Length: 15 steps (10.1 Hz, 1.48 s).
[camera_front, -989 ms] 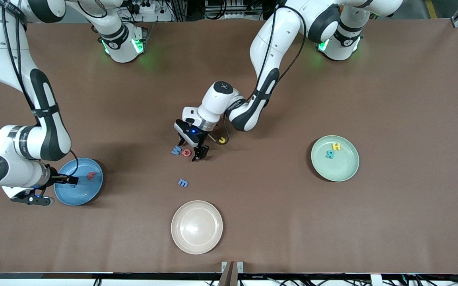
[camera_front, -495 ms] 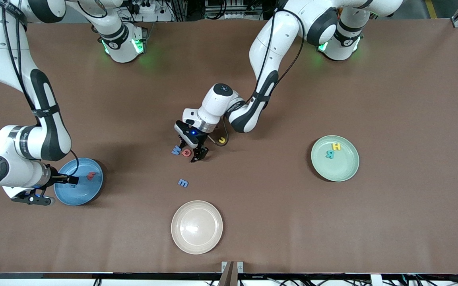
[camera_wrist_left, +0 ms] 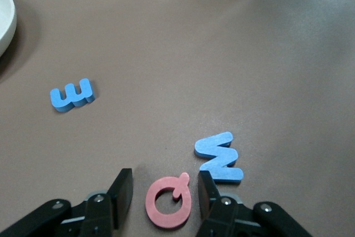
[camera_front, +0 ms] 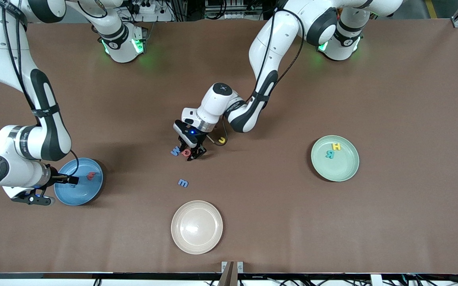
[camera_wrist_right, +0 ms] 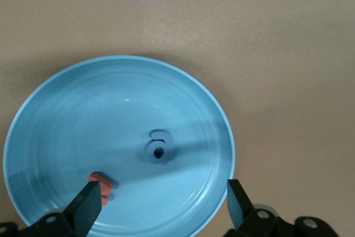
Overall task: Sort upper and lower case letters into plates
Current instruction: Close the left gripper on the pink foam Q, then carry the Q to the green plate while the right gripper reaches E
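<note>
My left gripper [camera_front: 188, 153] is down at the table's middle, open, its fingers on either side of a flat red letter [camera_wrist_left: 168, 202] with small gaps showing. A blue letter [camera_wrist_left: 219, 156] lies against the outside of one finger. A smaller blue letter [camera_front: 183, 183] lies nearer the front camera, and a yellow letter [camera_front: 222, 140] sits beside the left wrist. My right gripper [camera_wrist_right: 163, 190] hangs open over the blue plate [camera_wrist_right: 83, 115], which holds a blue letter [camera_wrist_right: 160, 148] and a red one [camera_wrist_right: 105, 181]. The mint plate [camera_front: 342, 167] holds a yellow letter [camera_front: 336, 146] and a teal one [camera_front: 329, 154].
A cream plate [camera_front: 196, 227] lies near the table's front edge, nearer the front camera than the loose letters. The blue plate [camera_front: 82, 194] lies toward the right arm's end, the mint plate toward the left arm's end.
The left gripper's fingers have drawn in around the red letter. The right arm has stayed still over the blue plate.
</note>
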{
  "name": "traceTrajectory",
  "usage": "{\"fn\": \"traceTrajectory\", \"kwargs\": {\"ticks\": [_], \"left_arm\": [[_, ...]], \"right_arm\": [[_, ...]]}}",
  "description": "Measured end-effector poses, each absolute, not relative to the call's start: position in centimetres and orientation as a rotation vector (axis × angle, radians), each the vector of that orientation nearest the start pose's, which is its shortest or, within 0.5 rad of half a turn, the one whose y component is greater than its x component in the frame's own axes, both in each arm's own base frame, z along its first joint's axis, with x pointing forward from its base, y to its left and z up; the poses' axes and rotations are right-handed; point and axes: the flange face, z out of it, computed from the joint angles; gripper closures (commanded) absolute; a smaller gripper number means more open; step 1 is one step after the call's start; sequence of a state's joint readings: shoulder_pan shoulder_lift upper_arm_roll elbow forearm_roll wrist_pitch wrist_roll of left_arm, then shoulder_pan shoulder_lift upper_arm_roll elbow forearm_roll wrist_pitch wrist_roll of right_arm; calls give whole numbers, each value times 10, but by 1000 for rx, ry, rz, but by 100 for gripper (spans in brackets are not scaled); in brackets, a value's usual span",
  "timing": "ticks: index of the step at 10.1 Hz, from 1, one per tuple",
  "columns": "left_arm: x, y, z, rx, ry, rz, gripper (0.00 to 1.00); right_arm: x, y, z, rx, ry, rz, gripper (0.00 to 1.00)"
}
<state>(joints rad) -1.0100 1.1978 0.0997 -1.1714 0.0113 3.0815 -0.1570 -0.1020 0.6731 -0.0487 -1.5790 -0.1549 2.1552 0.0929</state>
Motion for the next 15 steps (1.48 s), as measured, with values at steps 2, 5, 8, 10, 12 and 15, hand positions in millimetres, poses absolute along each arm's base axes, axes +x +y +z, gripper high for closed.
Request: {"fn": "traceTrajectory", "kwargs": {"ticks": [2,5,8,10,12,15], "left_arm": [[458,-642,133,-2958,1361,-1110,54],[457,-643,133,-2958,1363,-1113,70],[457,-644,135,-2958,1363,-1118,81],[457,-644,135,-2958,1363,-1118,81],[457,-644,135,-2958,1363,-1118,83],[457,-644,135,-2962,1358,-1116,84]], "right_arm": [[681,-105,237,-3282,234,166,0],[681,-105,237,-3282,234,166,0],[681,-105,237,-3282,234,166,0],[681,-105,237,-3282,234,166,0],[681,-105,237,-3281,233,166,0],[682,-100,237,-3267,240,165,0]]}}
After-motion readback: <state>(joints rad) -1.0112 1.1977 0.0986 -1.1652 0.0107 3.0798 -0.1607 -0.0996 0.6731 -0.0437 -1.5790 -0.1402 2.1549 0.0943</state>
